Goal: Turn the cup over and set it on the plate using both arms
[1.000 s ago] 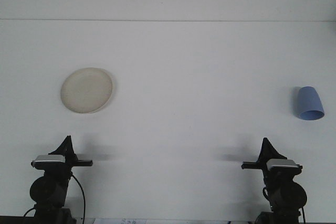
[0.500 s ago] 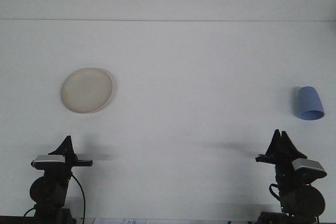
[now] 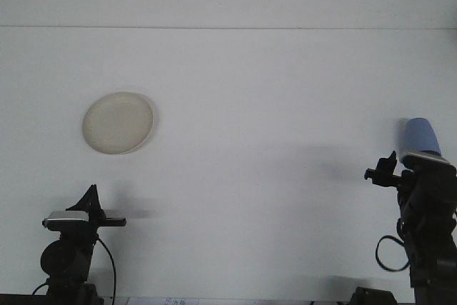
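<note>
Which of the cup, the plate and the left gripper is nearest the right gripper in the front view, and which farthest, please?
From the right gripper:
1. Cup, just beside it at the far right.
2. Plate, across the table on the left.
3. Left gripper, at the near left. It is close to the plate's rank, seemingly slightly farther.

Blue cup (image 3: 420, 136), cream plate (image 3: 118, 123), white table (image 3: 271, 105) — black arms (image 3: 70, 248).

Single front view, high behind arms, facing forward over table (image 3: 250, 105).
</note>
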Controlling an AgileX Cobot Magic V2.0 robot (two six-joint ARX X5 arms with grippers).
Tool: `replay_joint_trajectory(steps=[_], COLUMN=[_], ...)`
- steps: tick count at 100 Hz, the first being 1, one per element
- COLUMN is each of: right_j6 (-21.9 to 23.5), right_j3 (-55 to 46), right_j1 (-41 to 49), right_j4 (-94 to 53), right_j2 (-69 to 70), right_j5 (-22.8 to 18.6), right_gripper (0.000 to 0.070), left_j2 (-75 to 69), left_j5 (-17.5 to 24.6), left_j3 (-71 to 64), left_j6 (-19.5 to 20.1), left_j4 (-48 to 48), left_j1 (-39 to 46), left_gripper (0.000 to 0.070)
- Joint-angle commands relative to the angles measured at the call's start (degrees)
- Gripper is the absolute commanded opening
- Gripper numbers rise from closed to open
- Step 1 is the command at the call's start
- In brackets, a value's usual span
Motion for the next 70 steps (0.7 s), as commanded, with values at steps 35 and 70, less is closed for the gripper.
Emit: replay_joint_trajectory(steps=[35, 70], right_j6=[-5.05, -12.92], right_j3=[0.83, 0.55], right_j1=[-19.06, -28.39], right_j4=[2.71, 13.66], right_j2=[17.27, 28.41], right_j5=[-6.38, -17.77], right_gripper=[0.0483, 0.0478], left_j2=[-0.04, -0.04], left_j5=[-0.22, -0.22], left_j3=[-1.07, -1.07], left_j6=[0.07, 0.07], left_j4=[0.61, 0.61], left_j1=[0.07, 0.07], left_gripper=[0.0012, 0.0012])
